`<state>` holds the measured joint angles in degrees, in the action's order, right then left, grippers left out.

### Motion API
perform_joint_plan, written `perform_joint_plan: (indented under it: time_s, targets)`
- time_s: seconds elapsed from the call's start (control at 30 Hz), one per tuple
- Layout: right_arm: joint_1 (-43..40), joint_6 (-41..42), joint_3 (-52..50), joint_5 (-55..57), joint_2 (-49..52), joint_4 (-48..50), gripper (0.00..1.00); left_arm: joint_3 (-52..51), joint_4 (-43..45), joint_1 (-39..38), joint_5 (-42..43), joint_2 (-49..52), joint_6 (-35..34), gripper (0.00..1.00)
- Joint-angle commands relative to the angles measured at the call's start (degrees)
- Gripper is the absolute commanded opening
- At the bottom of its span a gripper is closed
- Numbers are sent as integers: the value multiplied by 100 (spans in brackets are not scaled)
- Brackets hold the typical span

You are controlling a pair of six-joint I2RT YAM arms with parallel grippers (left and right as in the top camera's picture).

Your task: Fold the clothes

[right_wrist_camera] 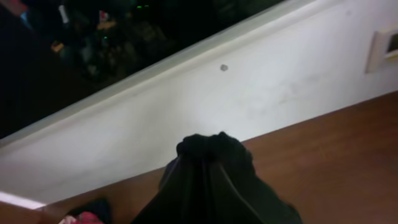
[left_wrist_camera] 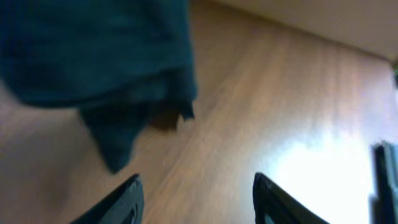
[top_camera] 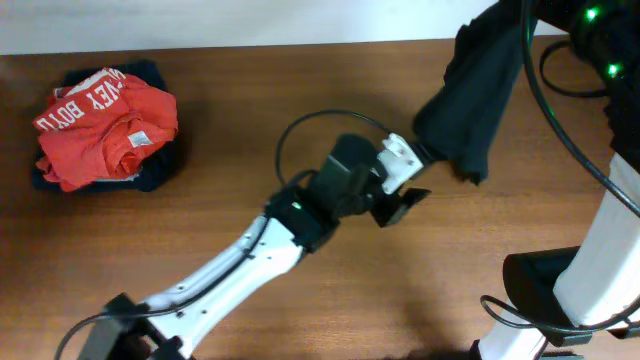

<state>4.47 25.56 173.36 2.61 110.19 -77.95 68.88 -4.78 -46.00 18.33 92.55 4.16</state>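
The black garment [top_camera: 478, 90] hangs bunched in the air over the table's back right, held at its top by my right gripper [right_wrist_camera: 208, 149]. In the right wrist view the fabric [right_wrist_camera: 211, 186] covers the fingers. My left gripper [top_camera: 412, 180] is open and empty, just left of and below the garment's lower end. In the left wrist view the garment [left_wrist_camera: 93, 50] fills the upper left, apart from the two open fingers [left_wrist_camera: 198, 199], with bare wood between them. No white tag shows on the black garment.
An orange-red shirt with white lettering [top_camera: 105, 125] lies on a navy-blue garment [top_camera: 155, 172] at the table's back left. A black cable [top_camera: 565, 130] loops near the right arm. The wooden table [top_camera: 250, 120] ends at a white wall [right_wrist_camera: 280, 81] at the back.
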Motion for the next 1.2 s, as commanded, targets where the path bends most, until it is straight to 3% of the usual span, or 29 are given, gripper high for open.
perform_joint_plan:
  time_s: [0.0,0.17,0.23,0.37,0.5,0.67,0.83,1.07,1.17]
  targets:
    - [0,46,44,-428,-24,35,4,90,492,-326,-1261,461,-341,57]
    - [0,-22,44,-702,-24,11,4,90,964,-372,-2142,920,-356,58]
    - [0,-26,44,-717,-24,-35,4,90,1036,-304,-2192,1023,-356,65]
    - [0,-151,44,-863,-24,-74,4,92,1001,-70,-2277,1029,-404,65]
    - [0,-151,44,-1296,-24,-46,4,92,750,498,-2310,824,-1012,65]
    - [2,-127,44,-1733,-24,186,4,92,382,1185,-1329,555,-1169,65]
    - [61,-63,44,-1746,-24,409,4,92,170,1311,-42,544,-1165,65]
    - [76,-61,44,-1742,-22,428,4,92,260,870,179,544,-1128,65]
    - [76,-61,44,-1746,-22,428,4,92,341,616,-107,546,-1075,64]
